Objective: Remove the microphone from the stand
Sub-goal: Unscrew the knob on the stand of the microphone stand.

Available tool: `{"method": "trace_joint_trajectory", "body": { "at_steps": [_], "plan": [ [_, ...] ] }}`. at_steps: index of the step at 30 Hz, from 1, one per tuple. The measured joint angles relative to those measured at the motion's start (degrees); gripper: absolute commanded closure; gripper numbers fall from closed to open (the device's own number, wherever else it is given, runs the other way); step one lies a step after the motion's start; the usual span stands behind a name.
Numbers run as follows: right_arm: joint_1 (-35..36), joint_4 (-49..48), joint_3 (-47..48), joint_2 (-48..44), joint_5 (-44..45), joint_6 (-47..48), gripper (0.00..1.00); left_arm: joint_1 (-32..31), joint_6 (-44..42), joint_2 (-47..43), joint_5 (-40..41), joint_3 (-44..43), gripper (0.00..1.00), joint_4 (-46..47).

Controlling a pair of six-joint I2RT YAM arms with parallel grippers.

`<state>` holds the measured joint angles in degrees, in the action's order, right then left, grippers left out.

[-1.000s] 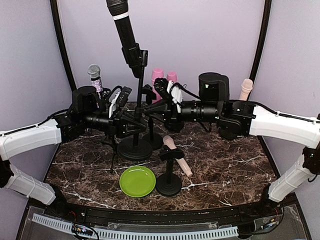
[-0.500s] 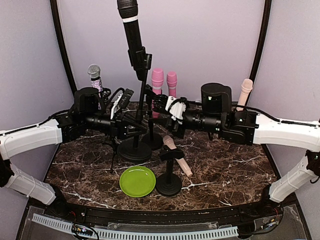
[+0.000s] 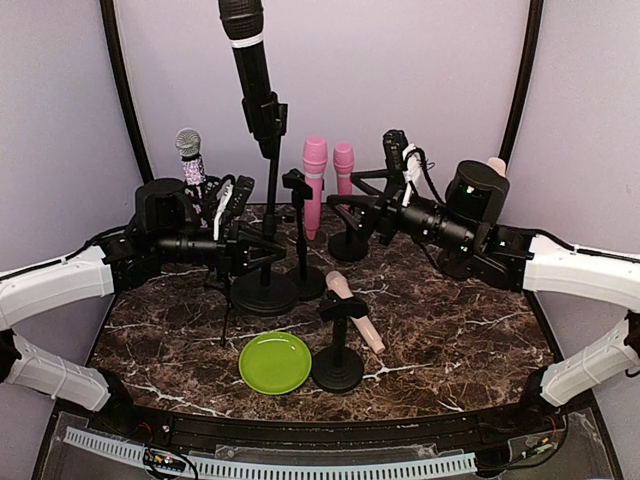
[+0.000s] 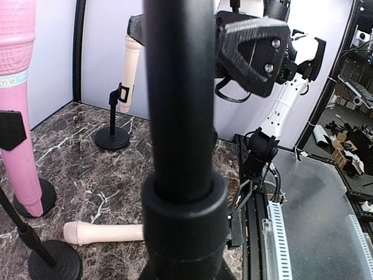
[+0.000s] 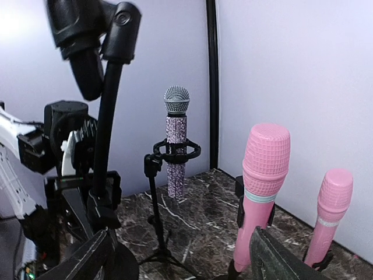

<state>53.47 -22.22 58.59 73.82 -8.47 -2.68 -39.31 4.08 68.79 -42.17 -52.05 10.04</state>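
The black microphone (image 3: 246, 60) sits tilted in the clip at the top of the tall black stand (image 3: 270, 205), which rests on a round base (image 3: 263, 293). My left gripper (image 3: 262, 250) is shut on the stand's pole low down; in the left wrist view that pole (image 4: 178, 116) fills the frame and hides the fingers. My right gripper (image 3: 365, 180) hangs open to the right of the stand, touching nothing. In the right wrist view its gripper (image 5: 186, 262) faces the stand's pole (image 5: 105, 134), with the microphone's lower end (image 5: 78, 52) above.
A glittery silver microphone (image 3: 189, 160) stands on a tripod at the back left. Two pink microphones (image 3: 315, 185) (image 3: 344, 165) stand behind the tall stand. A beige microphone (image 3: 352, 308) lies on the table behind a short, empty stand beside a green plate (image 3: 275, 362). Another beige one (image 3: 495, 163) shows behind my right arm.
My right gripper has opened and drawn back to the right and upward, away from the tall stand. The black microphone has swayed slightly. My left gripper has kept its hold on the pole.
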Motion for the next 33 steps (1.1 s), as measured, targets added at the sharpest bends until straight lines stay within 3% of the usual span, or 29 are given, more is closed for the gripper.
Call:
{"method": "trace_joint_trajectory", "body": {
  "at_steps": [8, 15, 19, 25, 33],
  "plan": [
    [-0.4, -2.7, 2.1, 4.9, -2.8, -28.7, 0.27, 0.0, -1.6, -1.9, 5.1, 2.1, 1.00, 0.8],
    [0.3, -0.8, 5.0, 8.2, -3.7, -42.4, 0.33, 0.0, -2.2, -2.4, 6.6, 2.4, 1.00, 1.2],
    [1.0, -0.2, 7.1, 11.0, -4.2, -46.4, 0.37, 0.0, -2.2, -2.4, 6.5, 2.4, 1.00, 1.5],
    [2.4, 0.2, 9.1, 15.0, -5.4, -49.2, 0.52, 0.0, -2.2, -2.4, 6.2, 2.4, 1.00, 1.3],
    [3.0, -1.0, 11.1, 16.6, -6.1, -49.9, 0.53, 0.0, -2.3, -2.4, 5.6, 2.4, 1.00, 1.2]
  ]
}}
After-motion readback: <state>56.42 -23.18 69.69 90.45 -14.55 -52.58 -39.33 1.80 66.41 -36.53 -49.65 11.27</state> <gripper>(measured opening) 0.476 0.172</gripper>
